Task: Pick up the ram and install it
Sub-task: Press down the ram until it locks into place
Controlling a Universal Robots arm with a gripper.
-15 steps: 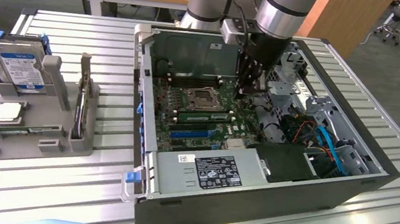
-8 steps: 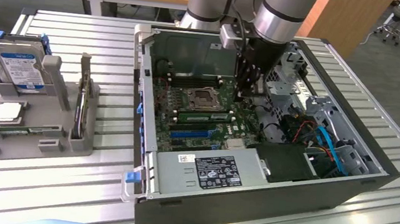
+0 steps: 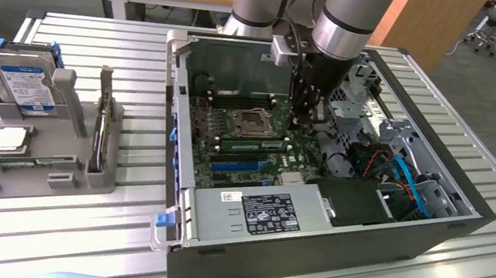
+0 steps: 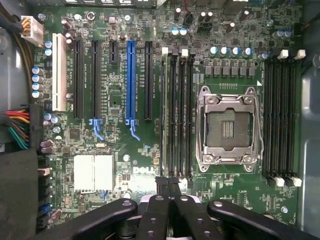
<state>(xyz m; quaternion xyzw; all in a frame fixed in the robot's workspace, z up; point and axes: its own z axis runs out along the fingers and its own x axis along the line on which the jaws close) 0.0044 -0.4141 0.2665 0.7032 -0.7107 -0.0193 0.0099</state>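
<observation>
The ram (image 3: pixel 250 141) is a thin green stick standing on edge in a memory slot of the motherboard (image 4: pixel 115 100), beside the empty processor socket (image 4: pixel 227 127). In the wrist view the ram (image 4: pixel 163 115) appears edge-on as a pale line running along the slot. My gripper (image 3: pixel 307 124) reaches down into the open computer case (image 3: pixel 310 256). Its black fingertips (image 4: pixel 161 186) are pressed together, shut, right at one end of the ram. Whether they touch the stick I cannot tell.
A grey holder (image 3: pixel 87 177) on the exterior view's left carries a blue-labelled hard drive (image 3: pixel 25 84), a silver-topped processor (image 3: pixel 10 138) and a thin green strip (image 3: pixel 38 162). Inside the case lie a power supply (image 3: pixel 259 213), blue cables (image 3: pixel 409 184) and a drive cage (image 3: pixel 362 109).
</observation>
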